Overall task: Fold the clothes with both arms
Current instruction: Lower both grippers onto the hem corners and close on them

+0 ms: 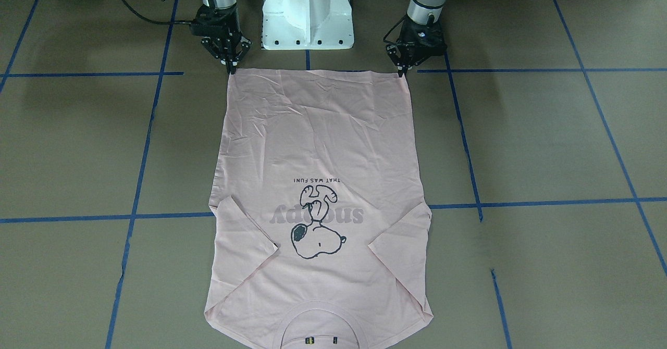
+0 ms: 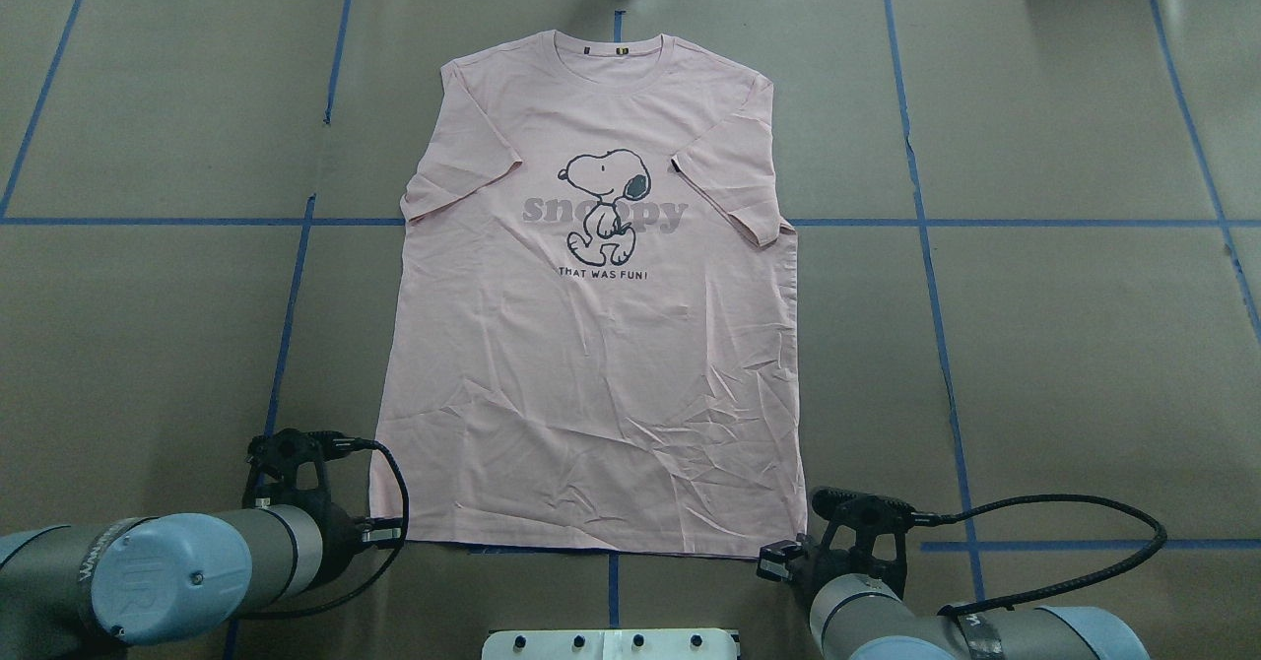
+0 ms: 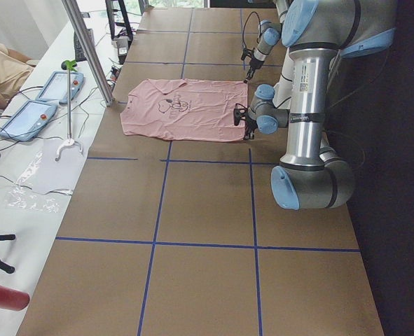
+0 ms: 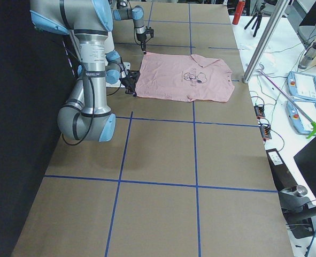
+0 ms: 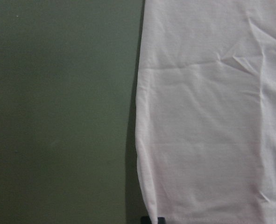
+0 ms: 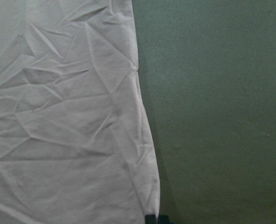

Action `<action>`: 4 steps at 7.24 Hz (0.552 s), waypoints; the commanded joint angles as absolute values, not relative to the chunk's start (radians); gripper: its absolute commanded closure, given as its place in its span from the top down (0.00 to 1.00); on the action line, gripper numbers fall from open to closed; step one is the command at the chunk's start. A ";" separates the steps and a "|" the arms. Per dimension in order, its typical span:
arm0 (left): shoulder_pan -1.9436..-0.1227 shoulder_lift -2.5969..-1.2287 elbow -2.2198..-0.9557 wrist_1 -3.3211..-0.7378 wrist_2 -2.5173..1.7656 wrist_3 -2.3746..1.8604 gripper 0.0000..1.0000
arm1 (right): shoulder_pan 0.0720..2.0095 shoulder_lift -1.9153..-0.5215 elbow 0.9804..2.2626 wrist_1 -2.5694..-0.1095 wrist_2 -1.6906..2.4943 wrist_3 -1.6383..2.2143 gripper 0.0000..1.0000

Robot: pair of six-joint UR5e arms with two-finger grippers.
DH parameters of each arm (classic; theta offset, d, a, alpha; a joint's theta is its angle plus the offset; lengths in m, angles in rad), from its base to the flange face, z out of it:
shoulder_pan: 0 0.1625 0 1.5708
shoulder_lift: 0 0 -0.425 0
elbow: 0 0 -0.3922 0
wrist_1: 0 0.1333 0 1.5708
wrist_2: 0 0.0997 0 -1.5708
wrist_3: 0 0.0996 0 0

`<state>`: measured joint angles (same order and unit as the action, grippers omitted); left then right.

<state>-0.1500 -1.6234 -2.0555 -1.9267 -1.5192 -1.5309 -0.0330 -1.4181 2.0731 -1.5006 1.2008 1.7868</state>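
The pale pink T-shirt [image 2: 591, 345] lies flat and print-up on the brown table, collar [image 2: 611, 54] at the far side and hem towards the robot. My left gripper [image 1: 401, 72] points down at the hem's left corner, its fingers pinched together on the cloth. My right gripper [image 1: 231, 69] does the same at the hem's right corner. In the left wrist view the shirt [image 5: 208, 116] fills the right half, with dark fingertips [image 5: 152, 220] at its bottom corner. The right wrist view shows the creased shirt [image 6: 67, 116] and fingertips [image 6: 155, 218] at its corner.
The white pedestal base [image 1: 307, 13] stands between the arms just behind the hem. Blue tape lines [image 2: 926, 246] grid the brown table. Along the far edge runs a white bench with tablets [image 3: 24, 119], a metal post [image 3: 87, 49] and a person's sleeve [image 3: 0, 66].
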 commanded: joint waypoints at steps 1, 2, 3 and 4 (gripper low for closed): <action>-0.150 -1.626 -2.057 -1.927 -1.520 -1.531 0.00 | -0.034 -1.416 2.075 -1.502 1.203 1.781 0.00; -0.150 -1.628 -2.068 -1.927 -1.522 -1.529 0.00 | -0.022 -1.416 2.094 -1.503 1.210 1.770 0.00; -0.162 -1.614 -2.174 -1.881 -1.546 -1.508 0.00 | -0.005 -1.443 2.168 -1.506 1.222 1.729 0.00; -0.167 -1.624 -2.309 -1.718 -1.616 -1.478 0.00 | -0.002 -1.500 2.280 -1.508 1.224 1.706 0.00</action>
<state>-0.1595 -1.6210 -2.1679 -1.8580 -1.5541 -1.5084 -0.0116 -1.4460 2.1642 -1.5053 1.2173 1.7403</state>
